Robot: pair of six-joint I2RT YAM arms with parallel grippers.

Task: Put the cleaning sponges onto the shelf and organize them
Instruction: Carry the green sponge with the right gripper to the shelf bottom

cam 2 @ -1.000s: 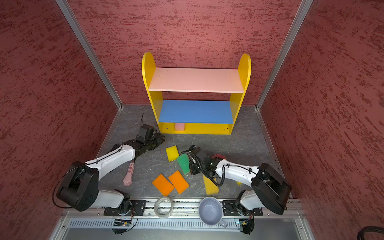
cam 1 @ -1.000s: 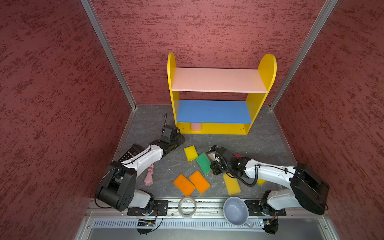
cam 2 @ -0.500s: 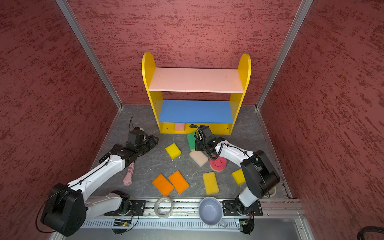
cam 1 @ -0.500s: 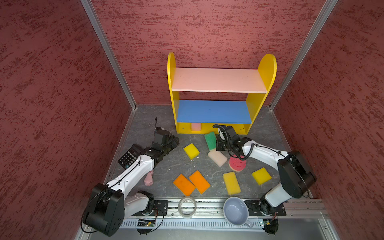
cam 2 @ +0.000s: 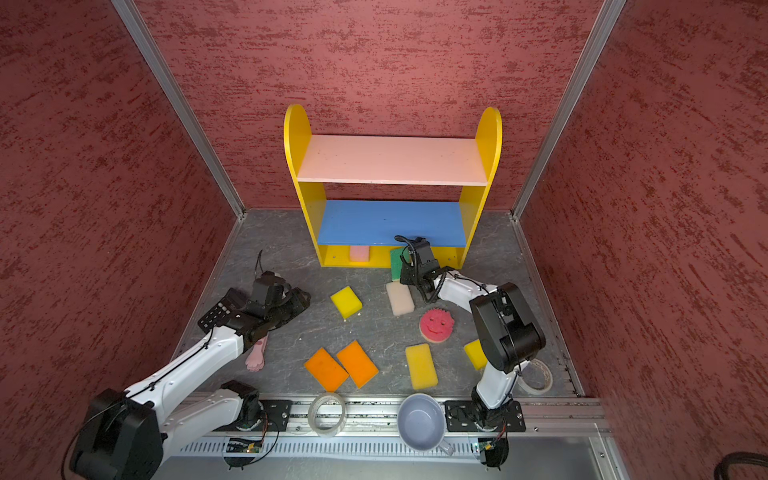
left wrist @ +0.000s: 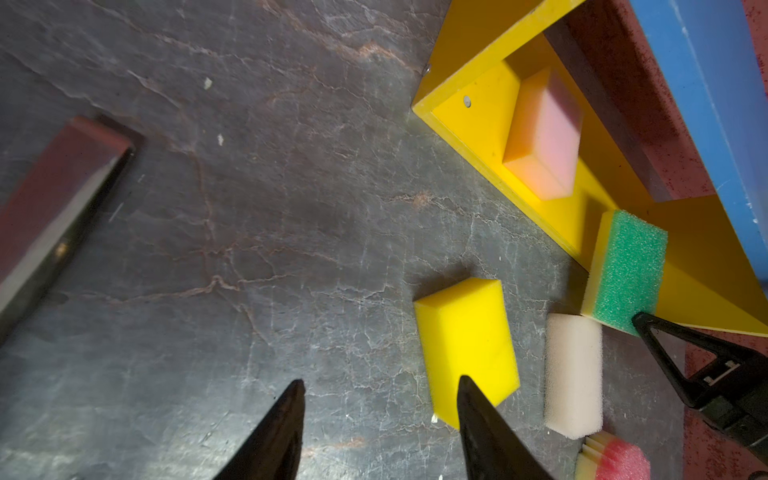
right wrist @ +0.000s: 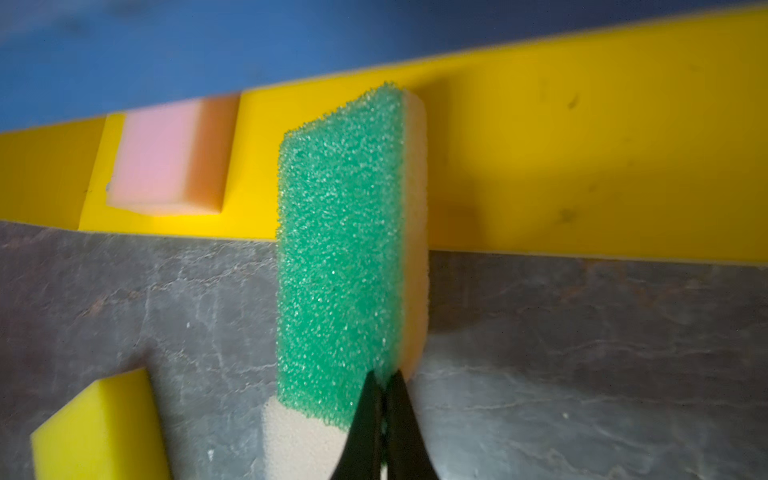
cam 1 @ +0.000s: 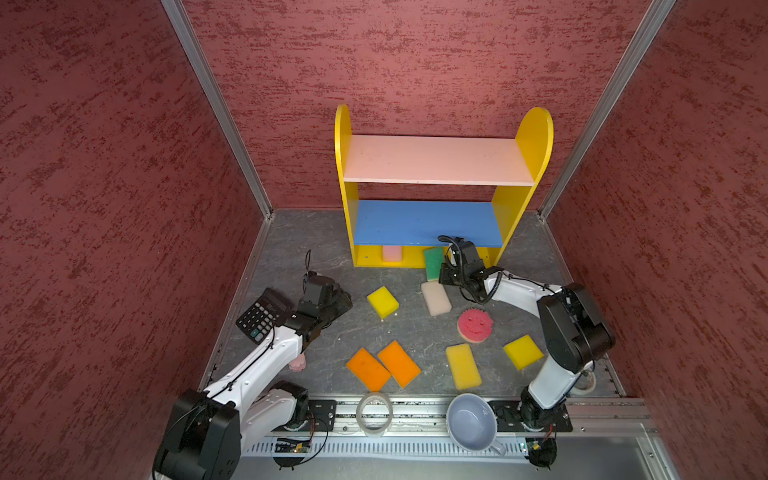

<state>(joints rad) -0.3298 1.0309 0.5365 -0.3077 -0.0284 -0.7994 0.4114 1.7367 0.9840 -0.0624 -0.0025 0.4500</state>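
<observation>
Quick status from me. My right gripper (right wrist: pixel 384 390) is pinched shut on the near edge of the green sponge (right wrist: pixel 340 249), with both jaws squeezed right together on the foam. The sponge's far end pokes over the front lip of the shelf (cam 1: pixel 436 160), on the yellow bottom tier. Its near end hangs out over the floor, just beside the white sponge (cam 1: pixel 435 298). I can't tell if it's actually resting on the base or only hovering there.

The bottom tier also holds the pink sponge (cam 1: pixel 392 253). It lies flat toward the left side, a little apart from the green one.

My left gripper (left wrist: pixel 380 382) has its jaws spread apart with nothing between them. It hovers low over the floor next to a yellow sponge (cam 1: pixel 382 301). In the wrist view one fingertip overlaps that sponge's corner.

The rest is loose on the floor:
- the smiley sponge (cam 1: pixel 474 325)
- one orange sponge (cam 1: pixel 368 369) touching a second orange sponge (cam 1: pixel 399 363)
- a long yellow sponge (cam 1: pixel 463 366)
- a square yellow sponge (cam 1: pixel 523 351) by my right arm's base

A bowl (cam 1: pixel 471 422) sits mouth up at the front rail, near a tape roll (cam 1: pixel 374 414). A calculator (cam 1: pixel 262 315) and a paw stick (cam 1: pixel 297 363) are over by my left arm.
</observation>
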